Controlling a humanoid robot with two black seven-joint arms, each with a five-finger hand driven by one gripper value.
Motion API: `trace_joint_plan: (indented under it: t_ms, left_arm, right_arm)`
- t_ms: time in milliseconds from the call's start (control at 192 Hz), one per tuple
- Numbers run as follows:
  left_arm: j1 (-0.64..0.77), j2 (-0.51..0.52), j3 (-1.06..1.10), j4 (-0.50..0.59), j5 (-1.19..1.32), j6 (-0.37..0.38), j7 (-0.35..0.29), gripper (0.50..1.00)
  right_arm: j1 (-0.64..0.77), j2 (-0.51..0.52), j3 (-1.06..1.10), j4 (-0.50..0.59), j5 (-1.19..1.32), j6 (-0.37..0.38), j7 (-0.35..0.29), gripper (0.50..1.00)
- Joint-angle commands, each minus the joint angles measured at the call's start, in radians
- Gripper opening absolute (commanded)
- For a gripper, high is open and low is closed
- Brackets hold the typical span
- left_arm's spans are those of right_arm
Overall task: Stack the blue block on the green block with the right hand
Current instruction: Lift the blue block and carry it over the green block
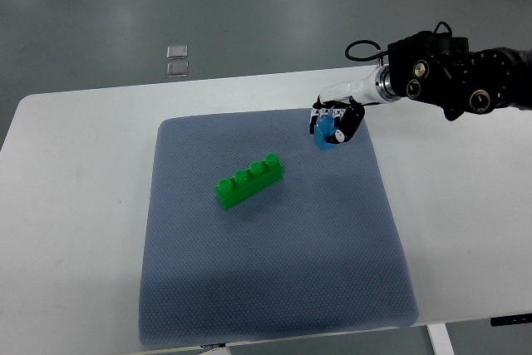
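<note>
Right hand [337, 125], fingers curled round the blue block [323, 133], at the far right corner of the grey mat [274, 280]. Step in hand, by the look of it: carrying after the grasp. Green block [248, 180] well apart, lying slantwise mid-mat, studs up. Next: across to the left and nearer, aligned over the studs, then pressed down. No readable writing anywhere on the white surface [75, 205].

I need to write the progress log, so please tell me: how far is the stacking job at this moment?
Done: the right hand is closed on the blue block, near the far right corner of the grey mat; whether the block is lifted clear of the mat is unclear.
In hand: nothing beyond that grasp.
Left: carrying the block to the green block, which lies apart at mid-mat with bare studs, and pressing it on top.
</note>
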Motion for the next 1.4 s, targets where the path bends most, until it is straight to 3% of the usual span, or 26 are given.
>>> trace_joint_plan:
  t_ms: [0, 224, 333, 339, 349, 761, 1396]
  left_arm:
    - [0.000, 0.000, 0.000, 0.000, 0.000, 0.000, 0.000, 1.000]
    - [0.000, 0.000, 0.000, -0.001, 0.000, 0.000, 0.000, 1.000]
    - [0.000, 0.000, 0.000, -0.001, 0.000, 0.000, 0.000, 1.000]
    - [0.000, 0.000, 0.000, 0.000, 0.000, 0.000, 0.000, 1.000]
    - [0.000, 0.000, 0.000, -0.001, 0.000, 0.000, 0.000, 1.000]
    - [0.000, 0.000, 0.000, -0.001, 0.000, 0.000, 0.000, 1.000]
    - [0.000, 0.000, 0.000, -0.001, 0.000, 0.000, 0.000, 1.000]
  right_arm:
    - [0.065, 0.025, 0.000, 0.019, 0.015, 0.002, 0.001, 0.507]
    - [0.149, 0.086, 0.000, 0.044, 0.095, -0.008, 0.002, 0.507]
    - [0.154, 0.120, 0.001, 0.072, 0.133, -0.049, 0.039, 0.509]
    - [0.154, 0.135, 0.001, 0.093, 0.134, -0.087, 0.051, 0.509]
    - [0.154, 0.139, 0.001, 0.096, 0.134, -0.093, 0.053, 0.509]
    - [0.086, 0.136, 0.000, 0.180, 0.136, -0.281, 0.074, 0.513]
    - [-0.003, 0.099, -0.004, 0.188, 0.087, -0.331, 0.074, 0.517]
